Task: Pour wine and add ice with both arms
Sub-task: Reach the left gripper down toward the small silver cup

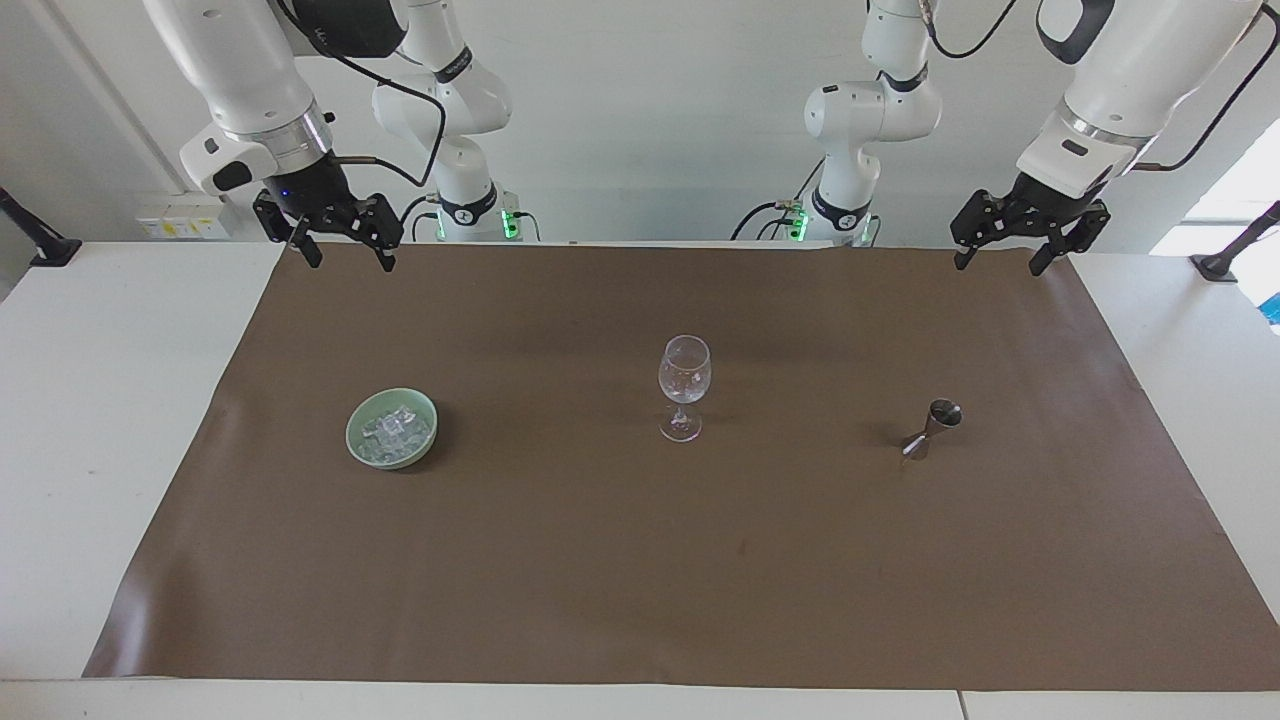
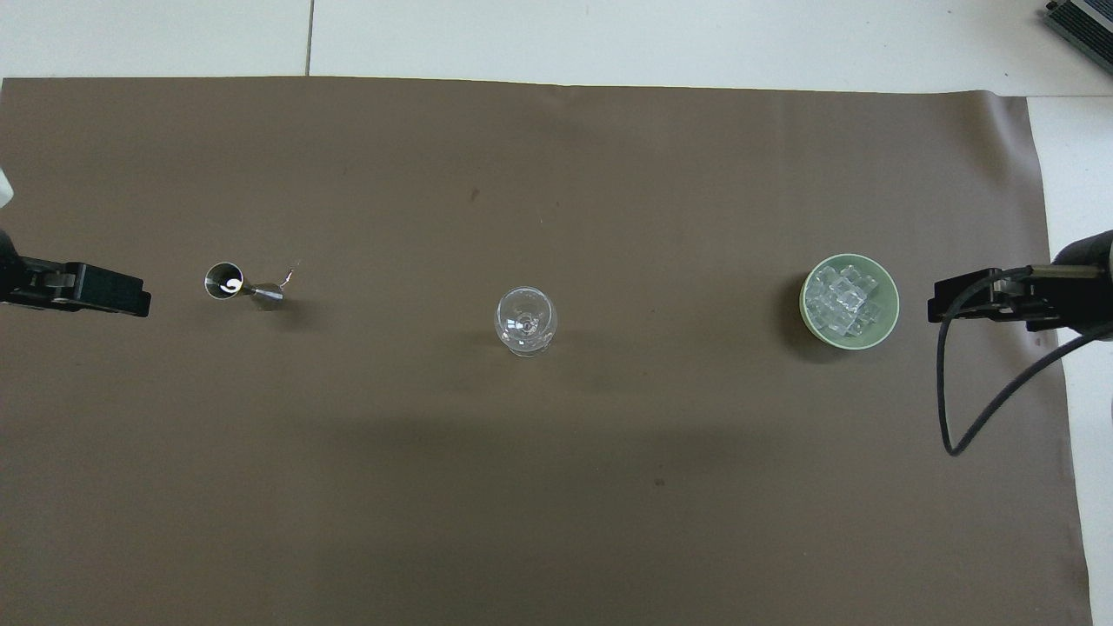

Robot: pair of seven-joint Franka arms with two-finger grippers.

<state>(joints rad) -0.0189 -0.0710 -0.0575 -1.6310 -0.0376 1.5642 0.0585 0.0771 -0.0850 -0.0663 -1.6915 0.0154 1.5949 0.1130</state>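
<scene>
A clear stemmed wine glass (image 1: 684, 385) (image 2: 525, 322) stands upright mid-mat. Ice (image 1: 395, 428) (image 2: 839, 300) fills a pale green bowl (image 1: 352, 440) (image 2: 894, 304) toward the right arm's end. A small steel jigger (image 1: 932, 430) (image 2: 228, 281) stands toward the left arm's end. Wine is out of view; I cannot tell what the jigger holds. My left gripper (image 1: 998, 267) (image 2: 130, 296) hangs open and empty over the mat's edge by the robots. My right gripper (image 1: 350, 262) (image 2: 943, 304) hangs open and empty over the mat's corner by the robots at its own end.
A brown mat (image 1: 600, 560) covers most of the white table (image 1: 90, 400). A black cable (image 2: 948, 409) loops down from the right wrist. Black clamps (image 1: 1225, 262) sit at the table's two ends near the robots.
</scene>
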